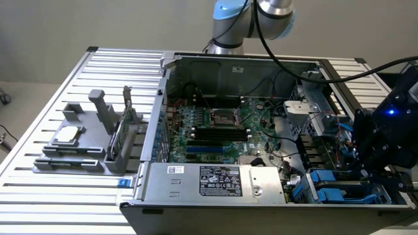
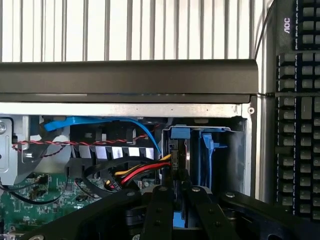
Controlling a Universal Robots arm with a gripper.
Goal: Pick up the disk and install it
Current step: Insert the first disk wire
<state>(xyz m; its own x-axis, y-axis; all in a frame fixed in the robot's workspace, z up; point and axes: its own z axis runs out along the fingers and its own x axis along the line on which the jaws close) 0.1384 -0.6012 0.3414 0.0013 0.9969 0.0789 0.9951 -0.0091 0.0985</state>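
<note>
The disk (image 2: 179, 155) is seen edge-on, standing upright in the drive bay at the corner of the open computer case (image 1: 235, 63); a blue carrier frame (image 2: 207, 150) with tabs borders it, and little of its metal face can be made out. The end effector (image 2: 179, 200) is clamped on the disk, its dark fingers (image 2: 159, 212) drawn close on either side of the near edge. On the keyboard beside the case, "AOC" can be read. A labelled power supply (image 1: 216, 180) is seen in the exterior view; its print is too small to read. Red, yellow and black cables (image 2: 140, 172) crowd the bay just beside the disk. A keyboard (image 2: 300, 135) lies beside the case, and a grey parts holder (image 1: 85, 142) rests on the slatted counter (image 1: 39, 196).
</note>
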